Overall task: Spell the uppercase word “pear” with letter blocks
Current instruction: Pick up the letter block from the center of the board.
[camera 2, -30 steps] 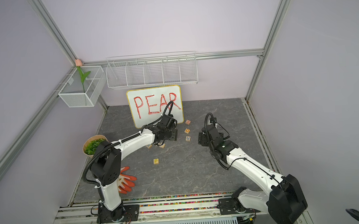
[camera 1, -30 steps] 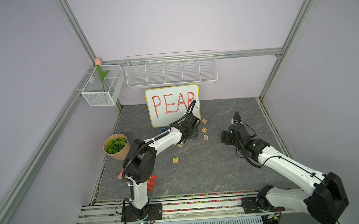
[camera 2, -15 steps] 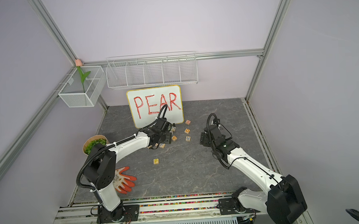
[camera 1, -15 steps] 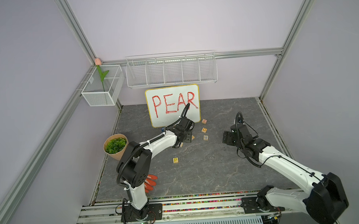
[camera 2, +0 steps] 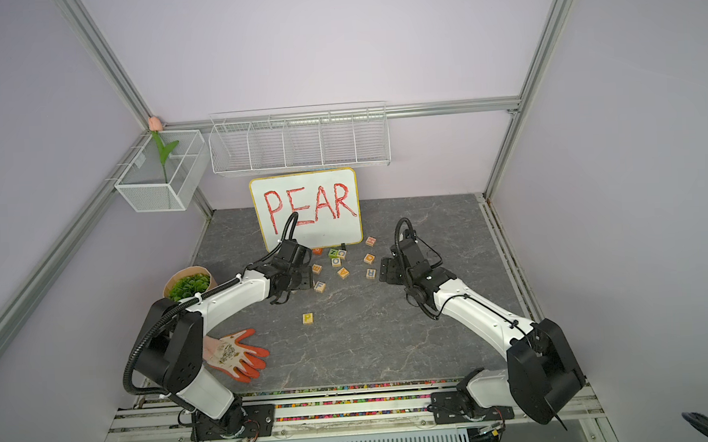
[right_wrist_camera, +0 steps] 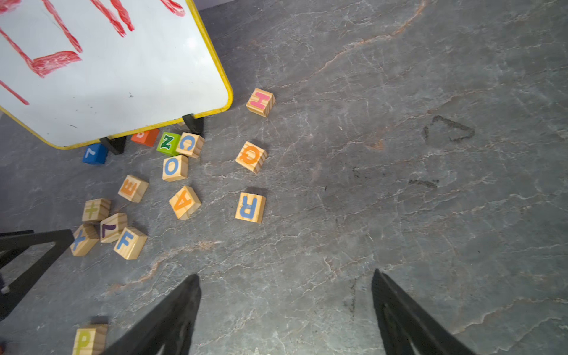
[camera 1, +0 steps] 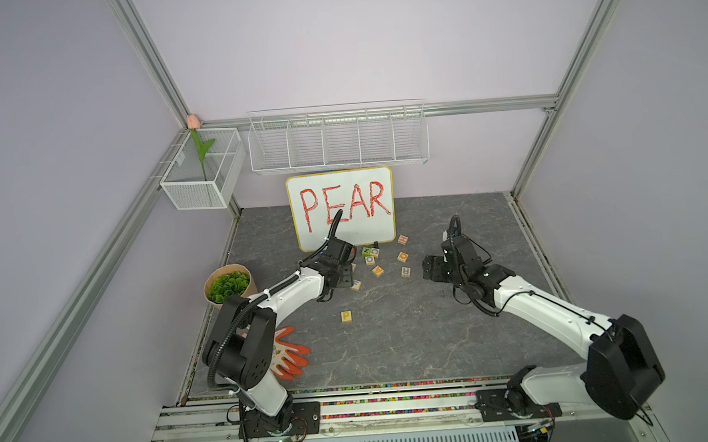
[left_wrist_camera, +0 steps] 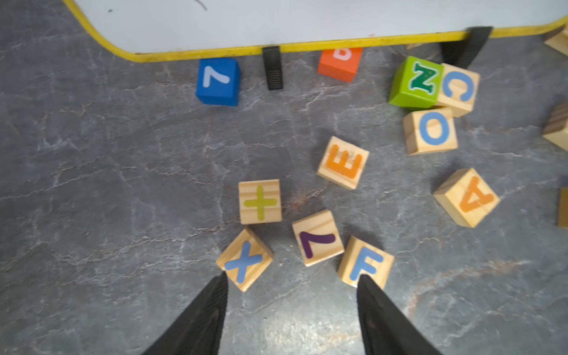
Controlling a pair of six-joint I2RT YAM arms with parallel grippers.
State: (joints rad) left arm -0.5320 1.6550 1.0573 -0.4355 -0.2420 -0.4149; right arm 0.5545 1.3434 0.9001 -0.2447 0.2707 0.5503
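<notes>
So the P block (camera 1: 346, 316) sits on its own out front on the desk (camera 1: 413, 343), well apart from the pile by the whiteboard (camera 1: 361, 235). My guess is the E block (left_wrist_camera: 343, 162) is next. The left tool (left_wrist_camera: 292, 278) hangs over the pile, fingers apart with nothing between them. E lies ahead of it, a bit over toward the A block (left_wrist_camera: 467, 197), but the purple 7 block (left_wrist_camera: 318, 238) and the F block (left_wrist_camera: 365, 264) sit in between. The left arm is clearly the nearer one to E. The right tool (right_wrist_camera: 285, 275) is spread wide and empty, with the R block (right_wrist_camera: 250, 207) ahead of it.
</notes>
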